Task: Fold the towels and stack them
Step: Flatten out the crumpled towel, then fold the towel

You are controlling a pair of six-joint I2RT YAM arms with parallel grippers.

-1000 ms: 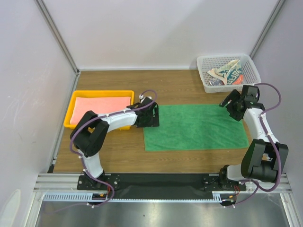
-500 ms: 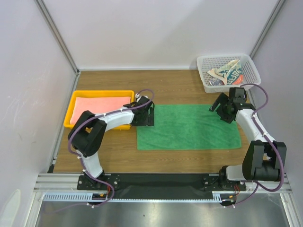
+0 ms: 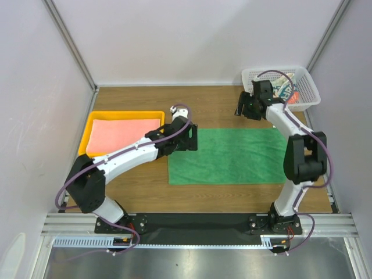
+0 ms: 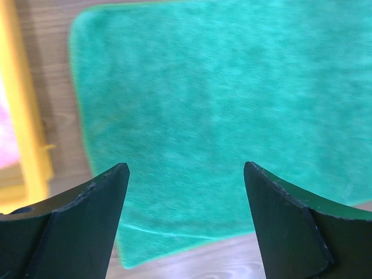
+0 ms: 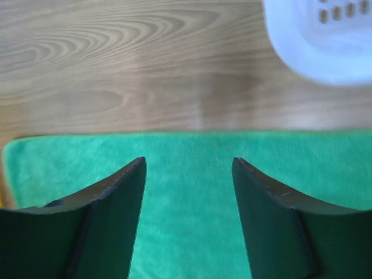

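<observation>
In the mesh basket, patterned towel, half-hidden.

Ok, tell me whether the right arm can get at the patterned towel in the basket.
Probably yes: the right tool is open, empty, beside the open-topped basket; nothing covers the patterned towel.

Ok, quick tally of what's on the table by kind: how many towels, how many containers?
Towels: 3 (salmon-pink towel, green towel, patterned towel)
Containers: 2 (yellow tray, white mesh basket)
Total: 5
</observation>
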